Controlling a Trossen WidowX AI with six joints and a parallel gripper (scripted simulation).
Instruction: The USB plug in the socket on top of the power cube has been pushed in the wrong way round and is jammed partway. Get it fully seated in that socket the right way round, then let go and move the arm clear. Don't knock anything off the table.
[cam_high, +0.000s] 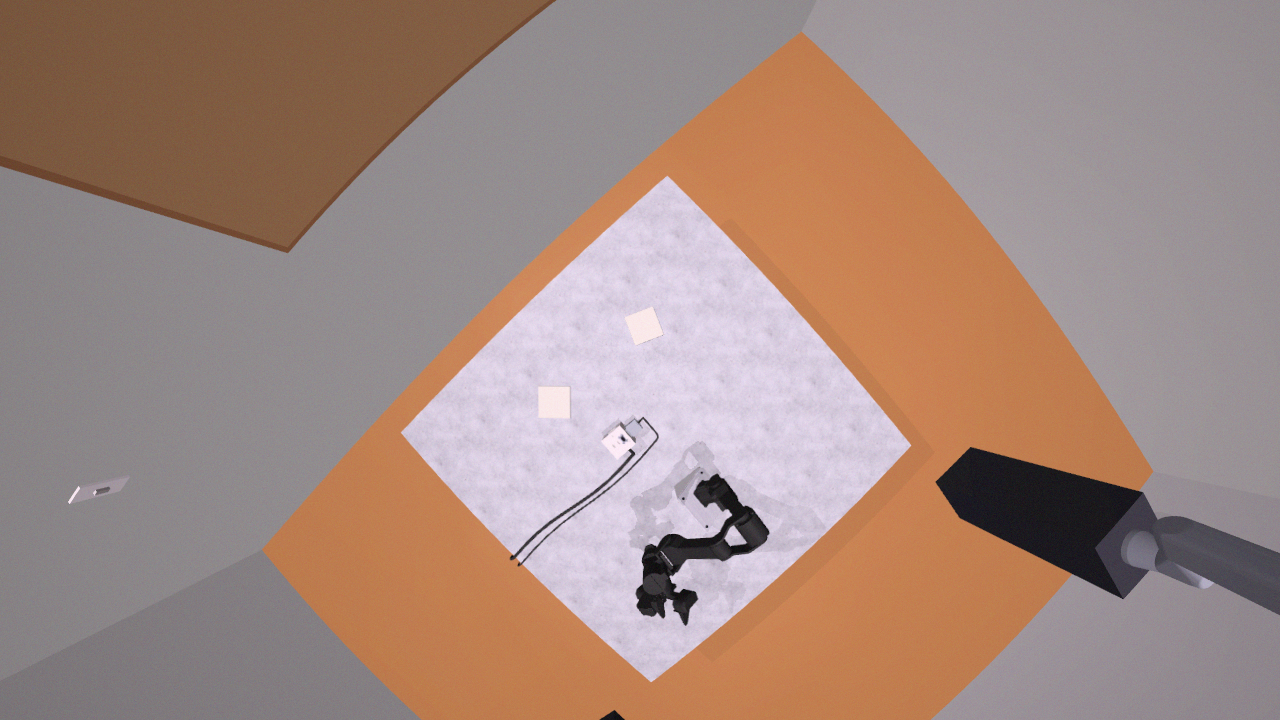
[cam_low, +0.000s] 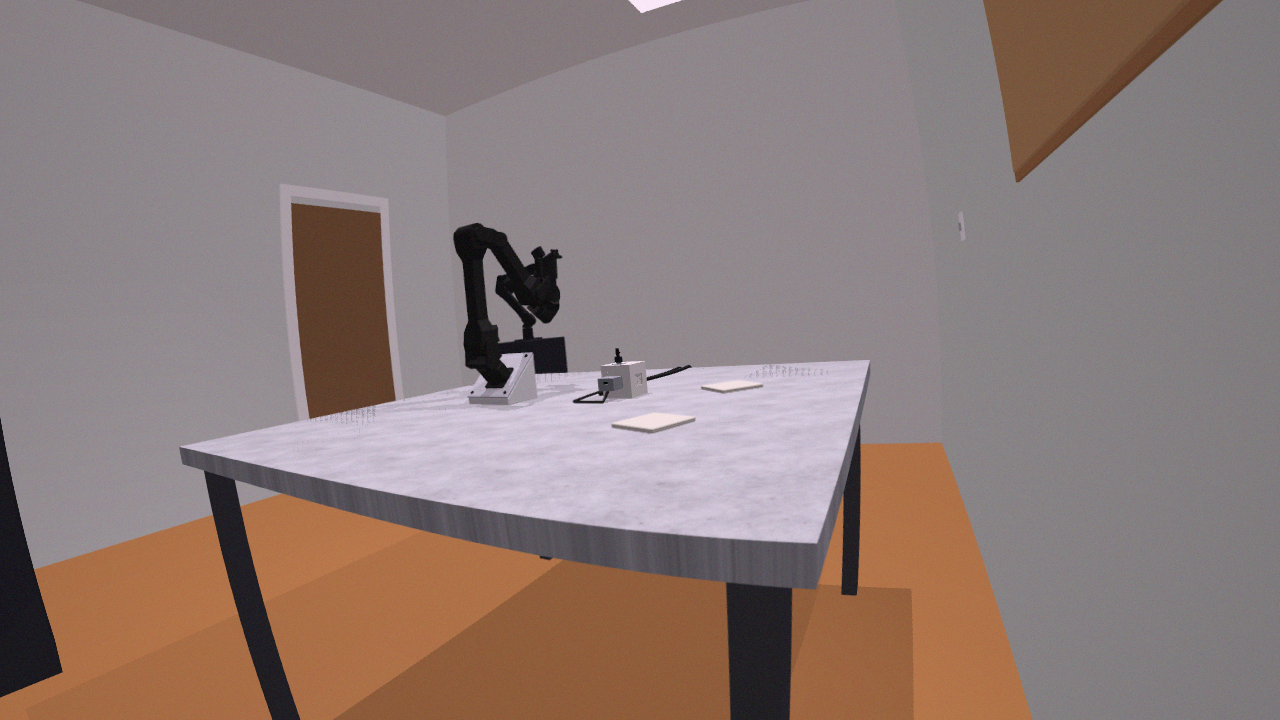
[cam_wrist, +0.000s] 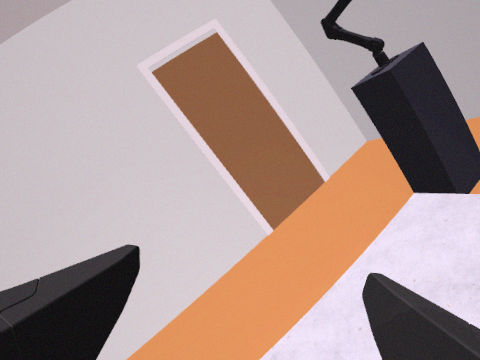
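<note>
The power cube (cam_high: 614, 445) (cam_low: 634, 380) is a small white block on the table. A small dark plug (cam_high: 622, 438) (cam_low: 617, 356) stands upright from its top; its orientation and depth in the socket are too small to tell. A grey block-shaped plug (cam_high: 634, 427) (cam_low: 610, 384) sits at one side of the cube, with a black cable looping from it. My gripper (cam_high: 674, 617) (cam_low: 548, 255) (cam_wrist: 254, 272) is open and empty, raised well away from the cube near the table corner in the top view. Neither cube nor plug shows in the wrist view.
Two thin cream squares (cam_high: 643, 325) (cam_high: 554, 402) (cam_low: 731, 385) (cam_low: 653, 421) lie on the table (cam_high: 760, 376) (cam_low: 501, 465). Two black cables (cam_high: 572, 508) run from the cube area to the table's edge. A dark pedestal (cam_high: 1038, 514) (cam_wrist: 415, 120) carrying an arm stands beyond the table.
</note>
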